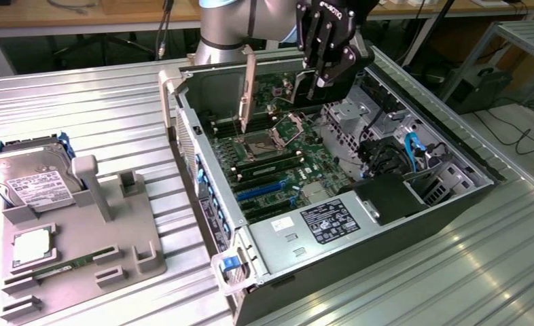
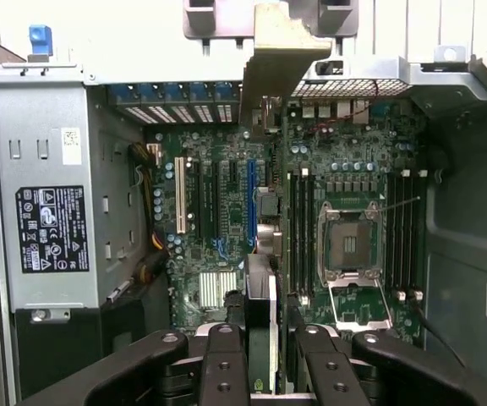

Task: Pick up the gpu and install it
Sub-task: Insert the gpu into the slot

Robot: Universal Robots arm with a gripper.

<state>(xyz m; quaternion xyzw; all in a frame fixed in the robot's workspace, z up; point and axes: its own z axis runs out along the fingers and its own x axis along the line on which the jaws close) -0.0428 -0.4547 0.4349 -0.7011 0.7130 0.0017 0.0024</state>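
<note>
The gpu (image 2: 263, 309) is seen edge-on as a thin green and black card, held upright between the black fingers (image 2: 224, 365). My gripper (image 2: 265, 376) is shut on it. Its silver bracket (image 2: 279, 52) is at the card's far end. In the exterior view my gripper (image 1: 314, 83) hangs over the open computer case (image 1: 215, 204). The bracket (image 1: 246, 92) points down toward the motherboard (image 1: 276, 159), above the processor socket area. The card is clear of the board. The blue slot (image 2: 250, 199) and white slot (image 2: 179, 203) are free.
The case lies open on a ribbed metal table, with a power supply (image 1: 331, 221) near its front and blue cables (image 1: 412, 153) at the exterior view's right. At the exterior view's left, a grey fixture (image 1: 85, 251) holds a hard drive (image 1: 31, 180) and a memory stick (image 1: 63, 267).
</note>
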